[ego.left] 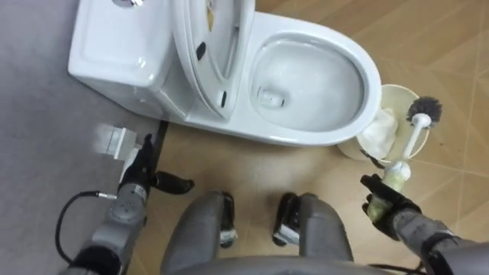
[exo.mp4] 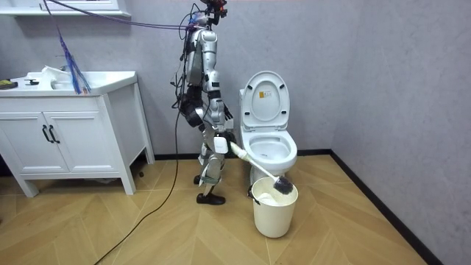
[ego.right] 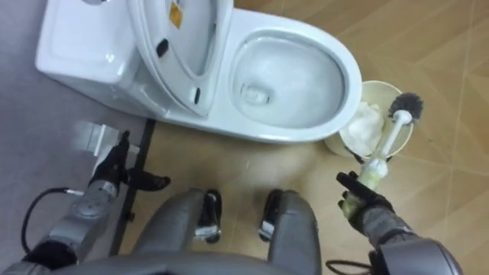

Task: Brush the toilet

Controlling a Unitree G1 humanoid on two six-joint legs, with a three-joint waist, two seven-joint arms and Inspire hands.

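— Down at floor level: standing side-on to the toilet (ego.left: 372, 76), lid (ego.left: 210, 46) tipped up against the tank (ego.left: 114, 53), bowl open and pale.

— And the toilet brush (ego.left: 414, 137)?

— Out of the bowl, off to the right. Gripped low on its pale handle by the right hand (ego.left: 386, 200), fingers curled tight round it. Slanting up and away, dark bristle head hanging over the bucket (ego.left: 397, 88).

— Touching the bucket?

— Hard to call from above. In the room view, right down at the rim, at the top of the bucket, in front of the toilet.

— Anything inside there?

— A white wad (ego.left: 380, 130), crumpled, lying against the near wall, just beside the brush shaft.

— Left hand (ego.left: 141, 172)?

— Low on the other side, near the grey wall beside the tank. Fingers straight, thumb stuck out sideways, holding nothing.

— Wider picture?

— Upright between the white cabinet (exo.mp4: 66, 140) and the toilet, turned toward the toilet's side, right arm reaching down toward the bucket.
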